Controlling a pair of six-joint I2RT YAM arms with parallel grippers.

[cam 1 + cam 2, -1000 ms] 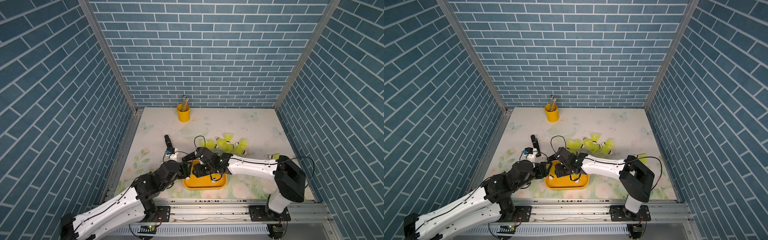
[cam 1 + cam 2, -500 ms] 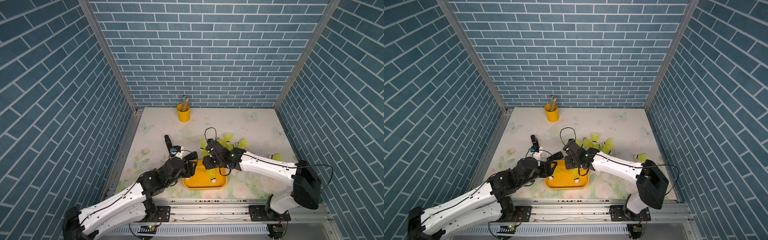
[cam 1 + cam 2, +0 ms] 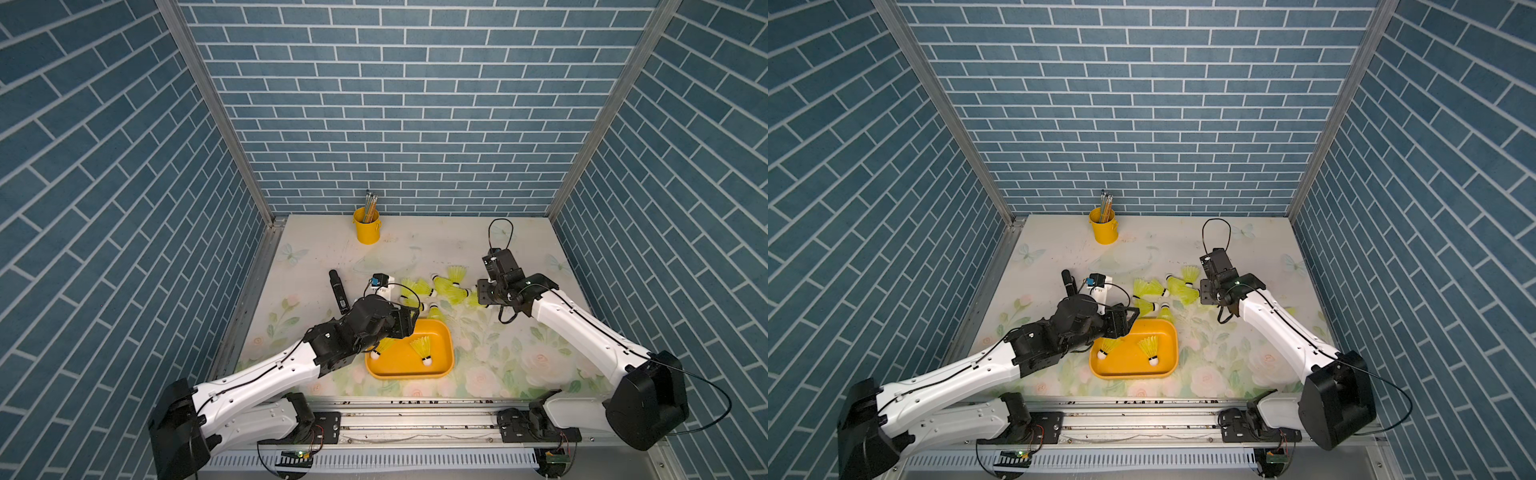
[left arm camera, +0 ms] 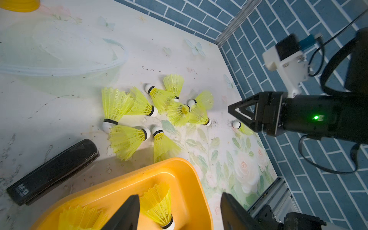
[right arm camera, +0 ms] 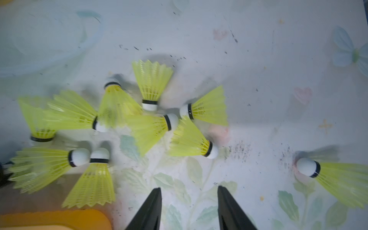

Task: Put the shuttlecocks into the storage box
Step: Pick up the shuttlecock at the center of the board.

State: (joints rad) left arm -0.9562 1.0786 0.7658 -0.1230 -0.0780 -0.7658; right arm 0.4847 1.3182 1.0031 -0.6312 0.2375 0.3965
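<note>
The storage box [image 3: 399,368] [image 3: 1125,368] is an orange-yellow tray near the table's front. Two shuttlecocks [image 3: 422,349] [image 3: 1106,347] lie in it. Several more shuttlecocks [image 3: 440,289] [image 3: 1163,291] [image 4: 159,107] [image 5: 149,119] lie in a cluster on the table behind the box. One shuttlecock [image 5: 328,175] [image 4: 242,127] lies apart, to the right of the cluster. My left gripper [image 3: 409,322] [image 3: 1127,322] [image 4: 179,196] hangs open over the box's far left part, holding nothing. Right of the cluster, my right gripper [image 3: 484,293] [image 3: 1206,293] [image 5: 188,188] is open and empty above bare table.
A round yellow bucket [image 3: 366,230] [image 3: 1104,230] with pencils stands by the back wall. A long black object [image 3: 338,291] [image 3: 1068,282] [image 4: 51,171] lies left of the cluster. Brick walls enclose the table on three sides.
My right arm has swung from over the storage box out to the right of the loose cluster. A shuttlecock it left lies in the box. My left gripper has shifted slightly over the box.
</note>
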